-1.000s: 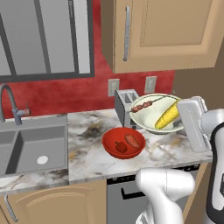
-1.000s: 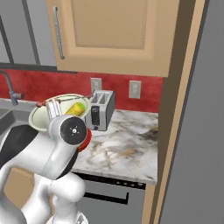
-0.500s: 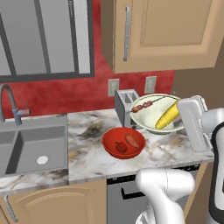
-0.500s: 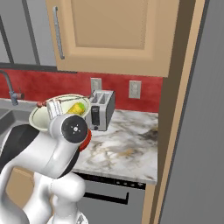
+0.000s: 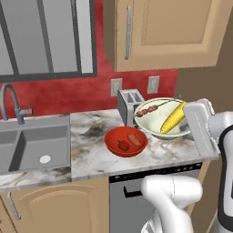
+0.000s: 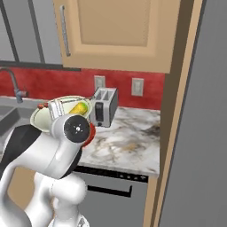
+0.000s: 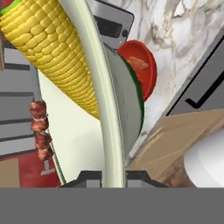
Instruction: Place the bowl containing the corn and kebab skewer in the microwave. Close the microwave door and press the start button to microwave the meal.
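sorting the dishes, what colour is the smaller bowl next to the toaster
Red; the smaller bowl shows best in the left base view.

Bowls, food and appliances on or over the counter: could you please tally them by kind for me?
Bowls: 2, the cream bowl gripped at its rim and the red bowl
Food in the cream bowl: 2, corn and kebab skewer
Food in the red bowl: 2
Appliances: 1, toaster
Total: 7
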Motion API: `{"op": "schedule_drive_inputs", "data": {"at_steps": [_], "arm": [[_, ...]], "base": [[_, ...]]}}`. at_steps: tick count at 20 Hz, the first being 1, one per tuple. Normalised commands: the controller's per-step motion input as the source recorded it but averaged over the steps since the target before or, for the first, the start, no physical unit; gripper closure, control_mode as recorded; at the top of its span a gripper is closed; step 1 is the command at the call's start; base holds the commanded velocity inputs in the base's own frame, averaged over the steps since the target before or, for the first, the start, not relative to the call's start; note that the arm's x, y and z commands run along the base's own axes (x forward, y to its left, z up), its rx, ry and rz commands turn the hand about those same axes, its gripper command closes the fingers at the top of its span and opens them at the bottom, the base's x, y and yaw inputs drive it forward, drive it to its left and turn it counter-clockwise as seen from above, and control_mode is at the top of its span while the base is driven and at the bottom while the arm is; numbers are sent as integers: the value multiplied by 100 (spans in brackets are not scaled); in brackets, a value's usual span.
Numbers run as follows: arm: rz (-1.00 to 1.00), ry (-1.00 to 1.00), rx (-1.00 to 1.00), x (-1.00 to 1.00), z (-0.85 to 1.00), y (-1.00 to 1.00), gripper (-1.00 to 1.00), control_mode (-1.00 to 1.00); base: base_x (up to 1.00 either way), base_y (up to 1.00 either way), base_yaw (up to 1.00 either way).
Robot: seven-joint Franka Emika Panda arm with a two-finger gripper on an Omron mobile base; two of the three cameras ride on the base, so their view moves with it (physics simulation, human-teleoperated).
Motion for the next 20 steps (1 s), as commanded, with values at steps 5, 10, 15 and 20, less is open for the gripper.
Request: {"op": "schedule_drive_inputs", "data": {"at_steps": [5, 10, 15, 20], "arm": [[0, 0, 0, 0, 0, 0, 100, 100], [0, 0, 0, 0, 0, 0, 100, 100], [0, 0, 0, 0, 0, 0, 100, 100], [0, 0, 0, 0, 0, 0, 100, 100]], "base": [[-92, 0, 0], [-71, -3, -12], [-42, -2, -33], [-33, -12, -57]]}}
